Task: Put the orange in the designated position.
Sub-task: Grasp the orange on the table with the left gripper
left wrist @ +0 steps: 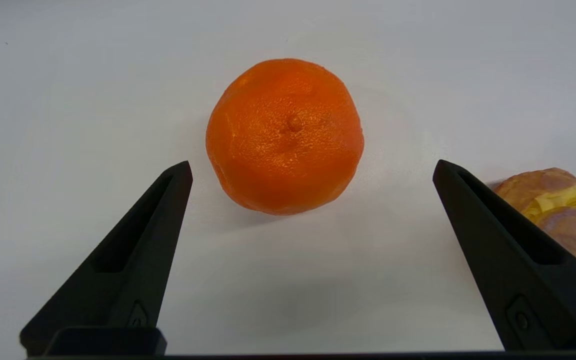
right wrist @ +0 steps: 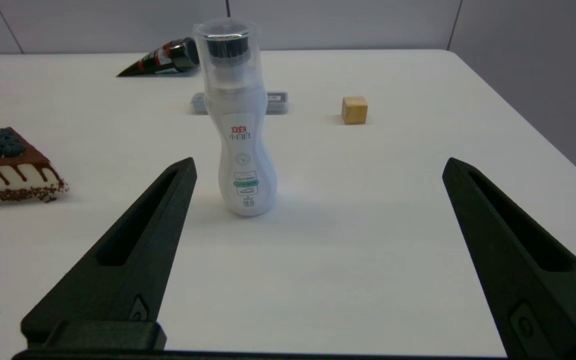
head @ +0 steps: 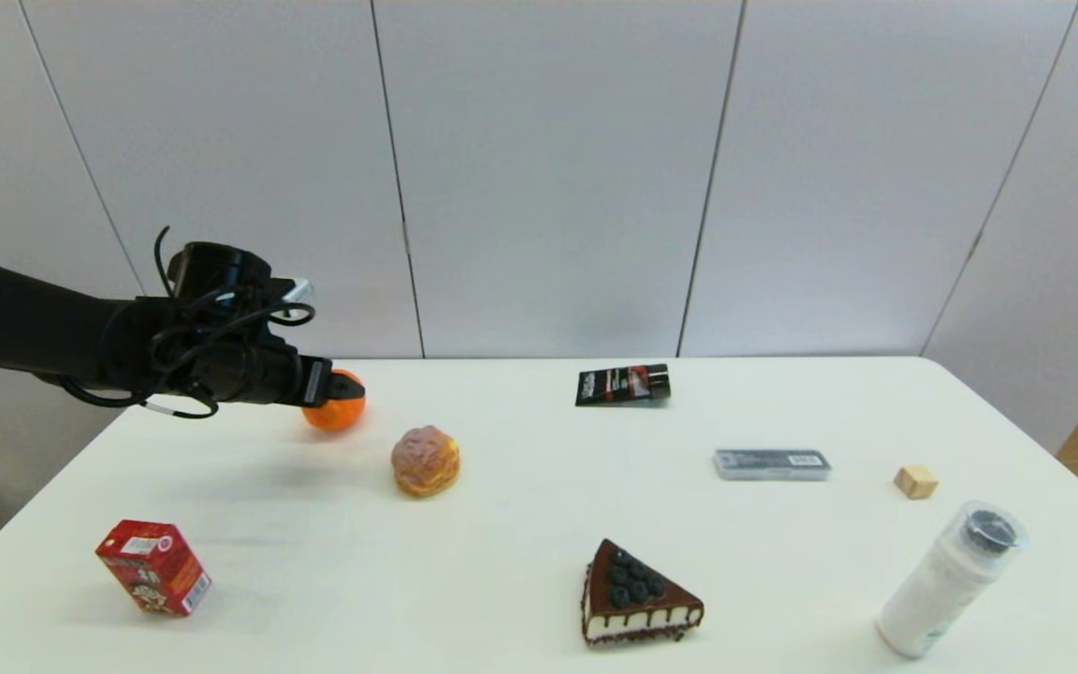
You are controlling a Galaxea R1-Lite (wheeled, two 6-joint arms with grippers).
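Observation:
The orange (head: 335, 412) (left wrist: 285, 135) is round and bright, and rests on the white table (head: 520, 524) at the back left. My left gripper (head: 348, 386) (left wrist: 312, 167) hovers just above it, open wide, its two black fingers straddling the fruit without touching. A tan-and-pink cream puff (head: 425, 461) (left wrist: 558, 210) lies close beside the orange, toward the table's middle. My right gripper (right wrist: 318, 165) is open and holds nothing; it is out of the head view, low near the table's front right, facing a white bottle (right wrist: 240, 130).
A red carton (head: 153, 567) stands at the front left. A chocolate cake slice (head: 637, 594), black pouch (head: 623, 385), grey flat case (head: 771, 463), small wooden cube (head: 915, 482) and the white bottle (head: 951, 580) sit across the middle and right.

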